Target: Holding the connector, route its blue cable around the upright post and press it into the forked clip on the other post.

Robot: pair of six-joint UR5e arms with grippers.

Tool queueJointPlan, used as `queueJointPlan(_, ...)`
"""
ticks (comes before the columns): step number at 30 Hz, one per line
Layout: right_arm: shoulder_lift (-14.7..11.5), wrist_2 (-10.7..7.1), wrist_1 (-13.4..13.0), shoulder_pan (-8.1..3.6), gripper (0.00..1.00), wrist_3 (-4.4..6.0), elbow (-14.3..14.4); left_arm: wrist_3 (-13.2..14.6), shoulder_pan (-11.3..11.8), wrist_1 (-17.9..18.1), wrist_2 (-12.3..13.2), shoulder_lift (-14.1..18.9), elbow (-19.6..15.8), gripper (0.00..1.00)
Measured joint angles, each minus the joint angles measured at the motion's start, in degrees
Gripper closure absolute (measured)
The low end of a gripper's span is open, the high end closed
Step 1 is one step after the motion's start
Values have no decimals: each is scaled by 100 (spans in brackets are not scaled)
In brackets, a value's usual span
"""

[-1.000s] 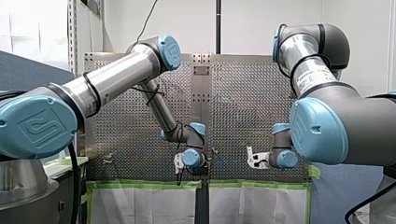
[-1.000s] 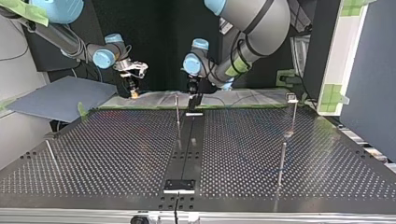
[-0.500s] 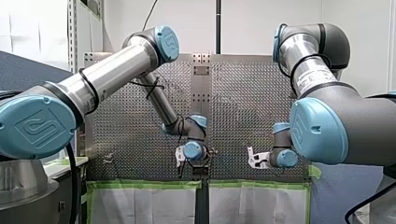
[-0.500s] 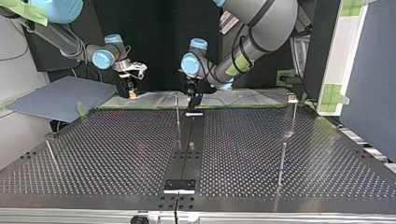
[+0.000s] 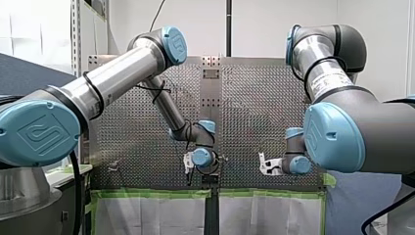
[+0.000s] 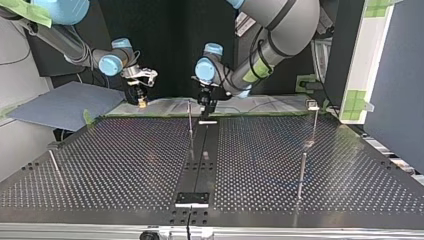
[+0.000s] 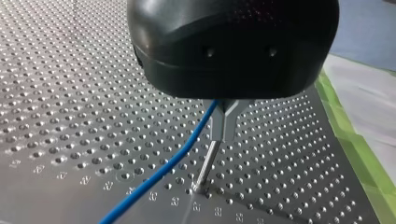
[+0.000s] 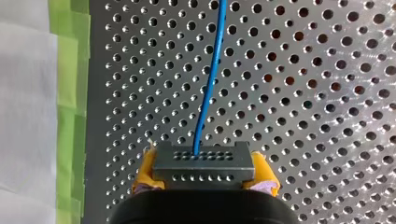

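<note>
My right gripper (image 8: 203, 182) is shut on the grey connector (image 8: 203, 163), yellow pads on both its sides. The blue cable (image 8: 208, 88) leaves the connector and runs ahead over the perforated table. In the top view my right gripper (image 6: 142, 101) hovers at the far left. My left gripper (image 6: 206, 105) hangs at the table's far edge, just beside the forked post (image 6: 189, 120). In the left wrist view the blue cable (image 7: 163, 168) climbs taut from the table under the black housing (image 7: 233, 46), right beside the forked clip (image 7: 223, 119). The housing hides the fingers.
Two more upright posts (image 6: 314, 122) (image 6: 301, 175) stand at the top view's right and a short one (image 6: 54, 165) at its left. A dark strip (image 6: 197, 192) runs down the table's middle. Green tape (image 7: 350, 135) edges the table beyond the clip.
My left gripper has moved slightly toward the top view's left and risen a little in the front view. My right arm has stayed put with the connector.
</note>
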Motion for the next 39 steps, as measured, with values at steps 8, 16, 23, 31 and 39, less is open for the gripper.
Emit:
queueJointPlan(8, 1, -2, 70, 18, 100, 17, -88, 8, 86, 57, 120, -124, -24, 100)
queueJointPlan(16, 1, -9, 71, 36, 100, 51, -138, 7, 148, 54, 232, -258, 131, 100)
queueJointPlan(23, 2, -11, 72, 37, 100, 99, -197, -1, 230, -6, 299, -260, 227, 100)
queueJointPlan(31, 1, -15, 77, 17, 100, 258, -391, 14, 345, -106, 388, -264, 325, 100)
queueJointPlan(39, 2, -27, 131, 20, 100, 330, -572, 36, 417, -283, 447, -263, 507, 100)
